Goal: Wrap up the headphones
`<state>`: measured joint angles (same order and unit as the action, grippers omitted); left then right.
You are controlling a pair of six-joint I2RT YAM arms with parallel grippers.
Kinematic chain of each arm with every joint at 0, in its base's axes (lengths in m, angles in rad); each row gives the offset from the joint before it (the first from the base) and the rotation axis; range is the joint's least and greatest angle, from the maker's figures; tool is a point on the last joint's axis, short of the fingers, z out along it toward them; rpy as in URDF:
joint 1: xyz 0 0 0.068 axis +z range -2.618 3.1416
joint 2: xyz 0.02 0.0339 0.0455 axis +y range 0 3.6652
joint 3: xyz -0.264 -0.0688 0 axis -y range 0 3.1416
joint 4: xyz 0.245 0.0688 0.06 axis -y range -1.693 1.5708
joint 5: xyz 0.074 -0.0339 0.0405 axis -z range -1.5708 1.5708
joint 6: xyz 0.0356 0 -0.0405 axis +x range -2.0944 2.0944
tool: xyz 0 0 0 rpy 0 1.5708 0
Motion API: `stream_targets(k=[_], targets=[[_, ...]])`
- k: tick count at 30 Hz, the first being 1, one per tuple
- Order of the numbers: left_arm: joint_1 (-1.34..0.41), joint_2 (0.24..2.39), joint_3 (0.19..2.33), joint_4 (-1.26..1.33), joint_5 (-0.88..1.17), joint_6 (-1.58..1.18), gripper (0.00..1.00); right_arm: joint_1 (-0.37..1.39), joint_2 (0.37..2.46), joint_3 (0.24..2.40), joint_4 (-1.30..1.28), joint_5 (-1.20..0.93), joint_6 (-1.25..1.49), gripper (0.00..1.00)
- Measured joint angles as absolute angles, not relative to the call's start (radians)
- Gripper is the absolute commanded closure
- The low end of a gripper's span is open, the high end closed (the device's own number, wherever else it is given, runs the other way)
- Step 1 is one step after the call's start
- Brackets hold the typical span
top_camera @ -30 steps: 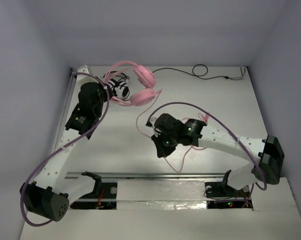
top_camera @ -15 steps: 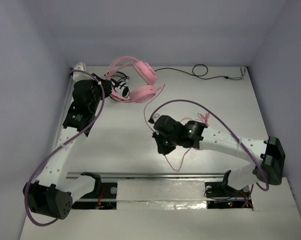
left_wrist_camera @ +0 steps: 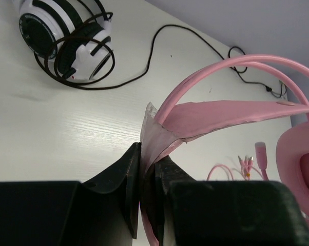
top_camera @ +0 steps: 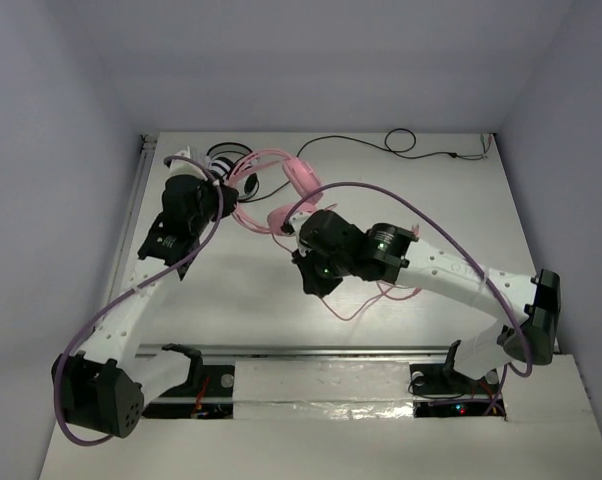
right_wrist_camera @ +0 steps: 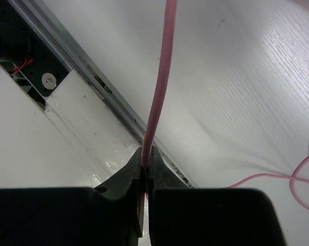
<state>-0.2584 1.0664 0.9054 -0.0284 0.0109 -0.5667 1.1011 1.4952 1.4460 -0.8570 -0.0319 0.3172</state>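
The pink headphones point(top_camera: 299, 180) hang tilted at the back left of the table, earcups toward the middle. My left gripper point(top_camera: 224, 196) is shut on the flat band under their headband point(left_wrist_camera: 221, 115); in the left wrist view that gripper point(left_wrist_camera: 147, 164) pinches the band's end, and one earcup point(left_wrist_camera: 301, 164) shows at the right edge. My right gripper point(top_camera: 306, 278) is just in front of the earcups. Seen from its wrist, the right gripper point(right_wrist_camera: 146, 156) is shut on the thin pink cable point(right_wrist_camera: 162, 77), which runs taut away from the jaws. Slack cable point(top_camera: 356, 305) loops on the table under the right arm.
Small black-and-white headphones point(left_wrist_camera: 67, 36) with a black cable lie behind the left gripper, at the back left point(top_camera: 221, 155). Their black cable point(top_camera: 401, 140) runs on along the back edge. A metal rail point(top_camera: 311, 350) crosses the near side between the arm bases.
The left gripper swung the headphones round toward the middle and nearer. The right gripper moved back and left toward the earcups, still pinching the cable.
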Motion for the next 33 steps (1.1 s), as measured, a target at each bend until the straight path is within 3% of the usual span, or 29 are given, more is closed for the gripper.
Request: stream_targets(k=[17,33], targets=[[-0.286,1.162,1.064,-0.271,0.134,-0.249,1.0,1.101,1.473,1.555,-0.997,0.125,0.248,1.0],[-0.329,1.2,0.994,-0.275,0.384,-0.089,1.0,1.105,1.474,1.564,-1.063,0.415,0.233,1.0]])
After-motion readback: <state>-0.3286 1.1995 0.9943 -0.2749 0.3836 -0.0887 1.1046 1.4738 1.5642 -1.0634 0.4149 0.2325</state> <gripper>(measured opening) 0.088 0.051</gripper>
